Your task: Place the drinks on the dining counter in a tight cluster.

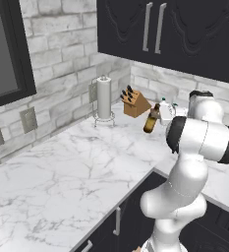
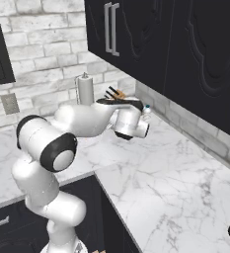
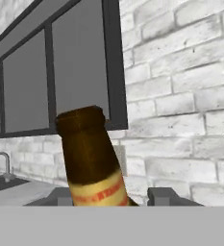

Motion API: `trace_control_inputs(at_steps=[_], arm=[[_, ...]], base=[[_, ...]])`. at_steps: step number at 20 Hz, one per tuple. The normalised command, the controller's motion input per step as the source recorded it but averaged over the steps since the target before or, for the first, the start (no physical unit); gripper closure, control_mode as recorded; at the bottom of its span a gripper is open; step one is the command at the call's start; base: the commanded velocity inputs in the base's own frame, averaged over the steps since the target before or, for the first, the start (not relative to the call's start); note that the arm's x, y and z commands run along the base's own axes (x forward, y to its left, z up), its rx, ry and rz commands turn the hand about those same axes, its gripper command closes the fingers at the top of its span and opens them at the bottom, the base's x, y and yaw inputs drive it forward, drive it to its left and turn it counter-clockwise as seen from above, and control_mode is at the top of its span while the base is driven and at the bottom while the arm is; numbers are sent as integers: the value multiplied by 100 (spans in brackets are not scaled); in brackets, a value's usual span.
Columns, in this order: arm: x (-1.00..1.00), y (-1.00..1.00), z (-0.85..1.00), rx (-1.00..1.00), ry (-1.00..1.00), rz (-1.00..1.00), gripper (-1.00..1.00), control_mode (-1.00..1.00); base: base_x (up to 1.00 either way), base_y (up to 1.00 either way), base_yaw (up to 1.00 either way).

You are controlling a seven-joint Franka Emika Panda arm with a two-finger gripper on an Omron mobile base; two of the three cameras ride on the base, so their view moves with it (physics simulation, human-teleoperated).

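Gripper [image 3: 112, 197] is clamped on the brown glass bottle [image 3: 92, 158], tilted, above the marble worktop [image 1: 76, 172]. Keep it steady and away from the knife block [image 1: 134, 103] while carrying.

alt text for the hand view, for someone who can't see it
A brown glass bottle with a cream and red label stands tilted between the gripper fingertips, which are closed on it. Behind it are a white brick wall and a dark-framed window.
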Motion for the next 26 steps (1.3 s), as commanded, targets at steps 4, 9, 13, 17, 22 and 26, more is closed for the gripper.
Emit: trace_control_inputs(at_steps=[4,9,13,17,22,26], arm=[[-100,14,55,1,-5,0,100,-100],[-99,9,54,0,-4,-1,100,-100],[-88,18,67,0,0,-1,100,-100],[-76,22,61,0,0,-3,100,-100],[-53,28,42,-5,4,-14,100,-100],[-12,26,8,-10,1,-23,100,-100]], base=[[0,0,0],[0,0,0],[0,0,0],[0,0,0],[0,0,0],[0,0,0]])
